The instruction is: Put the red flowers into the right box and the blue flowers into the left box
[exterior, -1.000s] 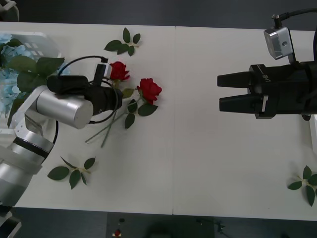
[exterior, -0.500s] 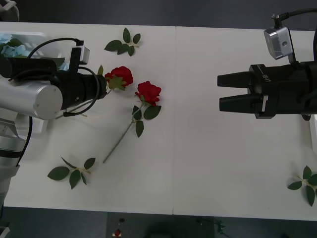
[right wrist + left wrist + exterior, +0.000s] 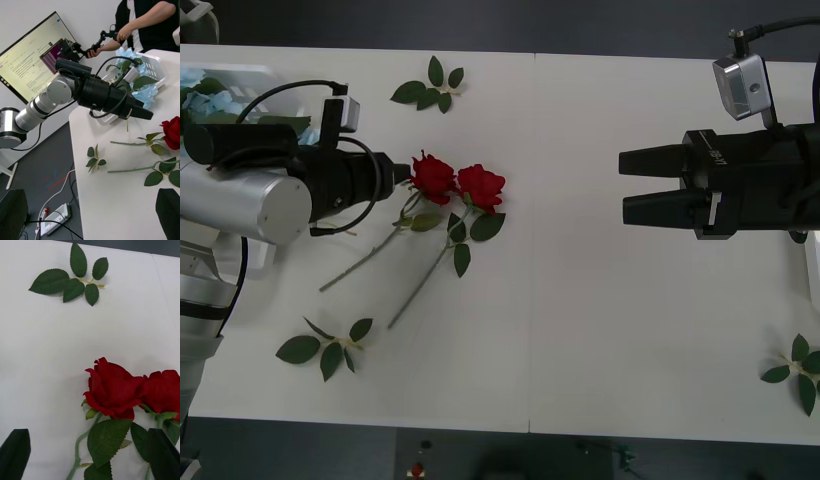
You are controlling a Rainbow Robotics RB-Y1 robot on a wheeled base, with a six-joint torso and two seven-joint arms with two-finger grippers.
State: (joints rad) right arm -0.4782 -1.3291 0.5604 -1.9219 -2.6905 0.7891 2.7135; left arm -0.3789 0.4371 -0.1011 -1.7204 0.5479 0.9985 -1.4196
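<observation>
Since half a second ago, the nearer deep-red artificial rose (image 3: 432, 177) has dropped from the left end effector (image 3: 402, 178) onto the white table (image 3: 610, 300) and now lies with its bloom touching the second red rose (image 3: 481, 186), their thin green stems fanning toward 7 o'clock. From the front, the black left end effector sits just at 9 o'clock of that bloom, while the right end effector (image 3: 623, 187) hangs open and idle far out at 3 o'clock. A loose green leaf sprig (image 3: 429, 85) lies at 12 o'clock of the roses.

The right wrist camera shows the left end effector's fingers open but seen from the side, empty, with the pale blue fluffy flowers (image 3: 144, 92) in the white slotted basket (image 3: 155, 69) behind it.

The left wrist camera has its fingers (image 3: 14, 452) spread wide, both blooms (image 3: 112, 390) just ahead.

These roses look light, with soft, crushable petals and springy wire-like stems; a hold on the stem just under the bloom probably carries best.
</observation>
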